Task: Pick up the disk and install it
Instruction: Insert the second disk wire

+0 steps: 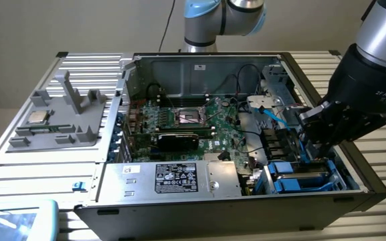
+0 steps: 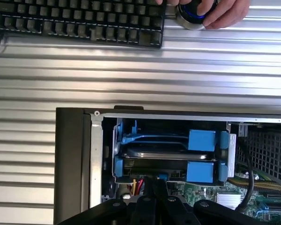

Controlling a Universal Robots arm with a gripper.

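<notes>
Blue-framed disk [image 2: 164, 156] half-hidden in bay.

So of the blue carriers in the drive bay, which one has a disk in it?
The lower carrier: the silver disk lies along it, near the shut gripper. The upper carrier looks empty.

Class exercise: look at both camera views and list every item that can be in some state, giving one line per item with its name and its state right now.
Computer case: side panel off, interior exposed.
Disk: seated in the blue drive bay, not held.
Gripper: shut, holding nothing, poised right at the drive bay.
CPU socket: no chip in it.
CPU chip: resting on the grey fixture outside the case.
Hand: resting on a round knob beside the keyboard.
</notes>
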